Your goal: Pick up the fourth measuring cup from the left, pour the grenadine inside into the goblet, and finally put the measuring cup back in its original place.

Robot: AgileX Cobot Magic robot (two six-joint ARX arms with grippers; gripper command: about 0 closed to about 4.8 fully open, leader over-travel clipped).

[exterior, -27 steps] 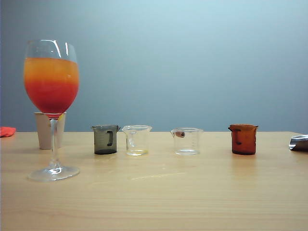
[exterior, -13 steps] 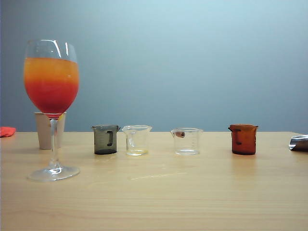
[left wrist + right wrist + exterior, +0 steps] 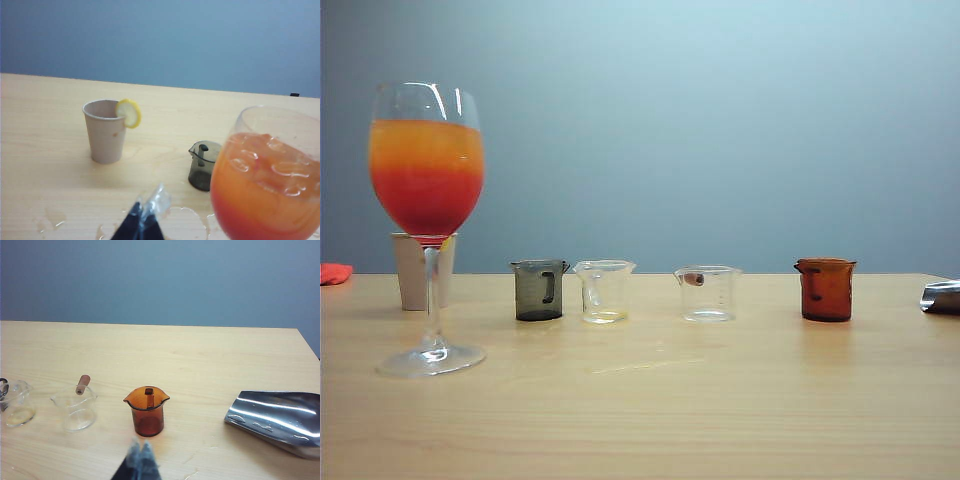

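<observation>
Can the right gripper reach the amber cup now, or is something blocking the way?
Probably yes. The right gripper, shut, hangs well back from and high above the amber cup with bare table between them. The clear cup and metal scoop stand off to the sides.

Soft, even light is filling all three views, brighter toward the upper right of the blue wall in the exterior view. The tabletop [image 3: 650,400] is carrying only faint shadows and a pale sheen. Glare is streaking the goblet [image 3: 427,160] rim and the metal scoop [image 3: 280,420]. Both wrist views are looking slightly soft, with the left gripper [image 3: 141,222] and right gripper [image 3: 139,462] blurring at the frame edge.
</observation>
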